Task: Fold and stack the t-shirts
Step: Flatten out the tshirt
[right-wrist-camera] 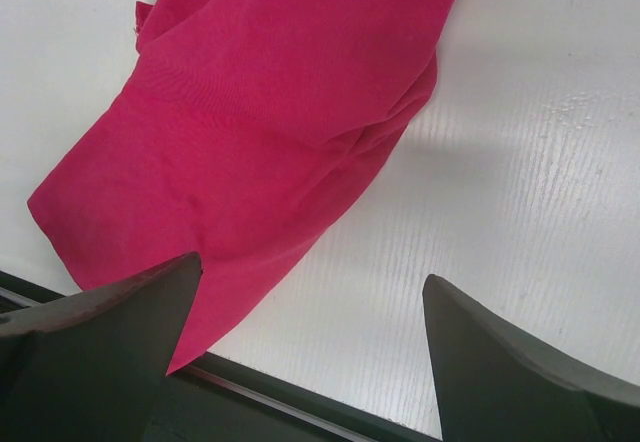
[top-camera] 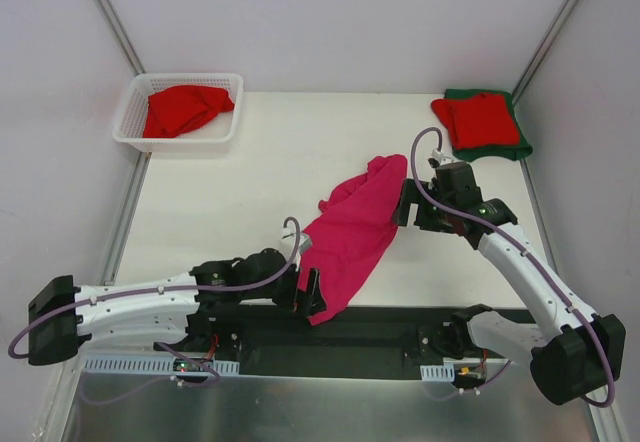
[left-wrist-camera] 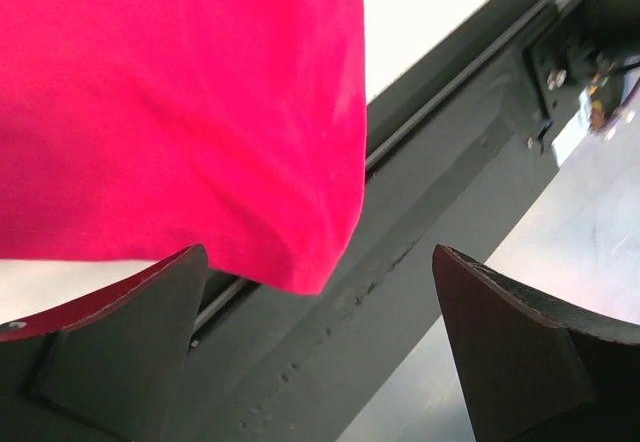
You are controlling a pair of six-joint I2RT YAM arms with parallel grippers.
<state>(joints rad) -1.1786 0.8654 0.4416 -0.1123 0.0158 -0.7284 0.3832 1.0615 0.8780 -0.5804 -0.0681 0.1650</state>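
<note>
Fingers (left-wrist-camera: 120,342) of the left gripper (top-camera: 308,292) stand spread wide with nothing pinched between them. In the left wrist view the lower corner of the magenta-pink t-shirt (left-wrist-camera: 180,102) comes down just above the gap, close to the finger on the left side of that view. The right gripper (top-camera: 405,204) is spread just as wide. In the right wrist view its fingers (right-wrist-camera: 100,352) frame some bare white table, with the pink cloth running past the finger on the left side of that view and partly between the two.

The magenta-pink t-shirt lies crumpled in a long diagonal band in the middle of the table (top-camera: 250,192). Its upper end is just beside the right gripper. Its lower end reaches over the black rail (top-camera: 370,327) at the near edge, where the left gripper sits against it. Whether either gripper touches the cloth cannot be told.

At the far right corner a folded red t-shirt (top-camera: 480,119) lies on top of a dark green t-shirt (top-camera: 495,153), whose edges show around it. At the far left corner another red t-shirt (top-camera: 185,109) sits bunched inside a white lattice basket (top-camera: 175,144). Both far corners are apart from the pink shirt.
</note>
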